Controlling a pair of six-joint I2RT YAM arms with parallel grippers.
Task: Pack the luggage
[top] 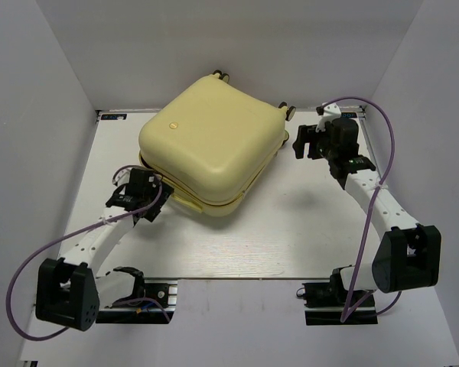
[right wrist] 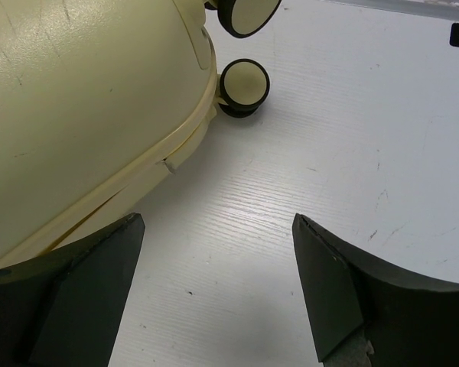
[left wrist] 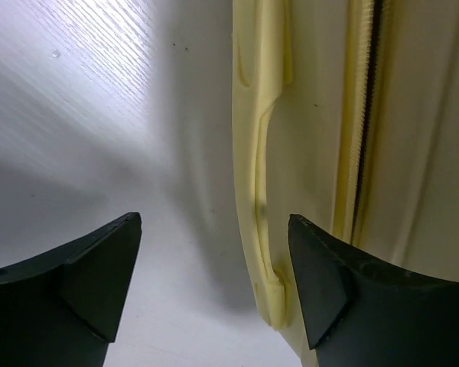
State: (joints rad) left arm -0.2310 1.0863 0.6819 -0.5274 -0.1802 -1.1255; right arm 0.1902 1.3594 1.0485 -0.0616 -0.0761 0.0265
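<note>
The luggage lies flat and nearly closed in the upper middle of the overhead frame, turned at an angle, with its caster wheels towards the top right. Both shells nearly meet, with a dark gap still showing between them, so the packing itself looks finished, and the step in hand seems to be securing or letting go of the case.

The left gripper sits at the case's lower-left corner with its jaws spread wide and gripping nothing. The case's carry handle runs up between them, and the zip line runs just right of it. The right gripper is at the upper right, beside the wheel end. Its jaws are also wide apart and empty, over bare surface, with the shell's edge by its left finger.

If the zip needs drawing, the next move calls for finding the pull, which I cannot make out here, and for steadying the case against sliding.

The table is white, faintly grained and a little scuffed. Plain white walls box it in on three sides.
</note>
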